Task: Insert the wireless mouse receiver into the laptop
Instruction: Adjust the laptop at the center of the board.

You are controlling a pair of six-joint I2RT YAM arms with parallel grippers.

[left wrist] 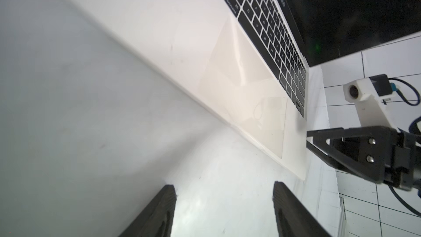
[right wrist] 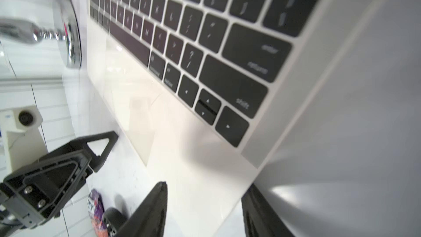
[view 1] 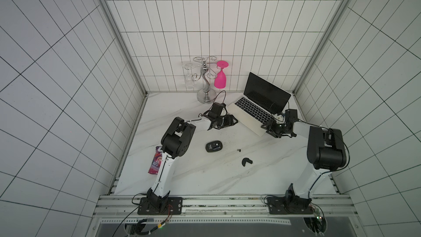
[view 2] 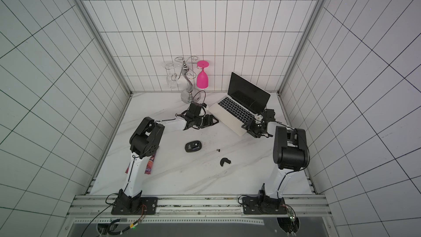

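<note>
The laptop [view 1: 252,110] [view 2: 234,110] stands open at the back right, screen dark. On the bare table in front of it, untouched, lies the tiny dark wireless mouse receiver [view 1: 238,150] [view 2: 218,150]. My left gripper [view 1: 233,120] [left wrist: 223,185] is open and empty just off the laptop's front left edge [left wrist: 239,76]. My right gripper [view 1: 268,129] [right wrist: 206,184] straddles the laptop's front right corner [right wrist: 205,167] with its jaws apart. One of its fingers [right wrist: 255,206] lies along the side wall. Whether the pads press on the laptop does not show.
The black oval mouse [view 1: 213,147] and a black crescent cover piece [view 1: 246,161] lie mid-table near the receiver. A chrome glass rack [view 1: 206,87] with a pink glass [view 1: 220,78] stands at the back wall. A purple snack packet [view 1: 156,160] lies under my left arm.
</note>
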